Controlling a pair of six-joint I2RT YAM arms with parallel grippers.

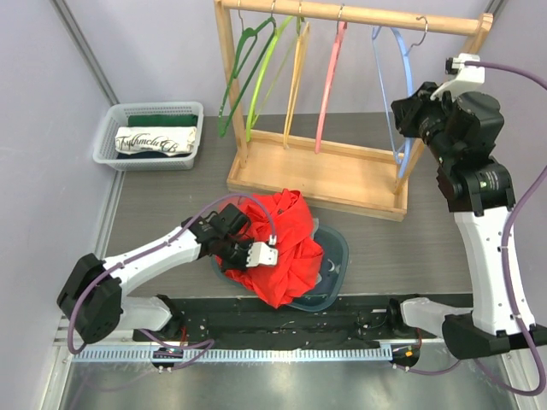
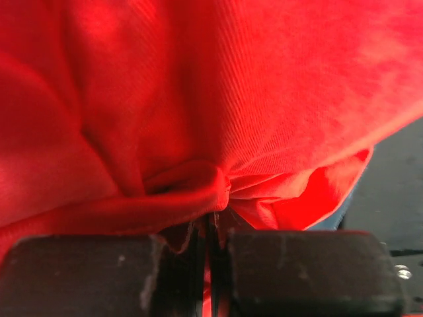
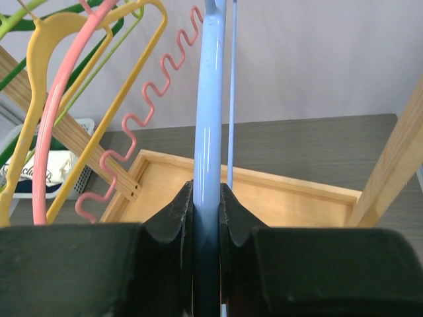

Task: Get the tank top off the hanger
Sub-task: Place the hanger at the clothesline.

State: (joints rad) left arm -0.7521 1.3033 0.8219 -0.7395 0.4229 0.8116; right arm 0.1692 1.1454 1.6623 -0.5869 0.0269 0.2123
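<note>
Overhead view: the red tank top [image 1: 282, 239] lies crumpled just in front of the wooden rack [image 1: 316, 175], in a dark blue tub. The left gripper [image 1: 259, 254] is at the side of it away from the rack.

Left wrist view: the jaws are pinched together on a fold of the tank top.

Right wrist view: the right gripper [image 3: 206, 205] is clamped on the blue hanger [image 3: 208, 119] hanging from the rack.

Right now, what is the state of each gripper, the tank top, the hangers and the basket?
Left gripper: shut on a fold of the tank top.
Right gripper: shut on the light blue hanger.
Tank top: bunched up, lying in the dark blue tub.
Dark blue tub: on the table, partly covered.
Light blue hanger: bare, hanging on the rack.
Basket: holds folded clothes.
</note>
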